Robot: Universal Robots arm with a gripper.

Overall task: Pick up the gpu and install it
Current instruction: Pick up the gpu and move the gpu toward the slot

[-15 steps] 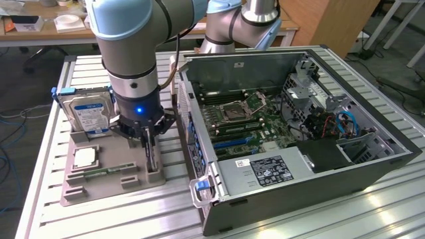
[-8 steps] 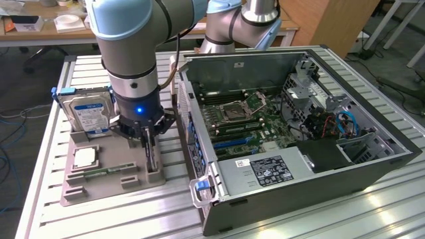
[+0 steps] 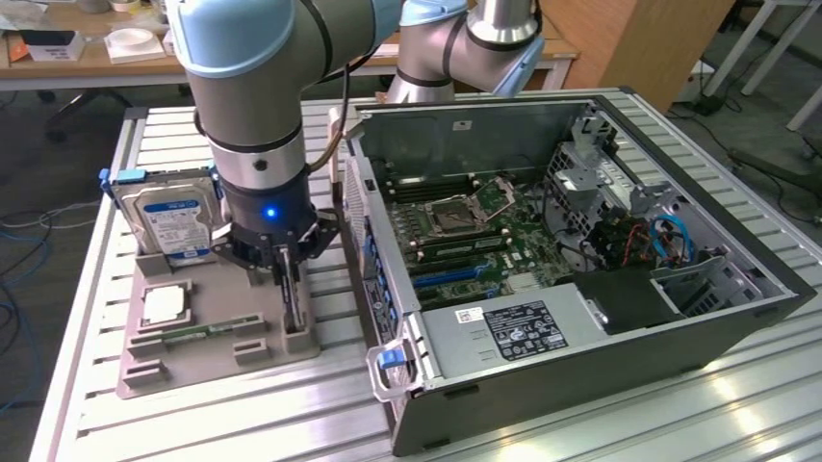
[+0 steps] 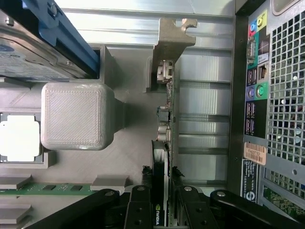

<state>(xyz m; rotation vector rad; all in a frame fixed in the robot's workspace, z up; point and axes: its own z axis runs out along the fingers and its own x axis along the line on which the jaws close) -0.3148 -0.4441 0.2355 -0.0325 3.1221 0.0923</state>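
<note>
Exterior view: high, off table [image 3: 668,414] corner, tilted down, mid-distance, over arm [image 3: 257,96], tray [image 3: 192,364], open case [image 3: 578,361]. Wrist view: close, straight down past gripper [image 4: 162,177]. Shared: tray, hard drive [image 3: 173,217], gpu [image 4: 167,129] edge, case rear panel [image 4: 255,95].

I've got the gpu [image 4: 167,109] edge-on right under the gripper [image 4: 162,191], a thin green board standing upright on its long edge. The two fingers pinch it from either side at the black cooler [image 4: 157,217] end. Its silver end bracket [image 4: 174,38] is the far end from the grip, well past the fingertips, and the card looks straight, not tilted.
</note>
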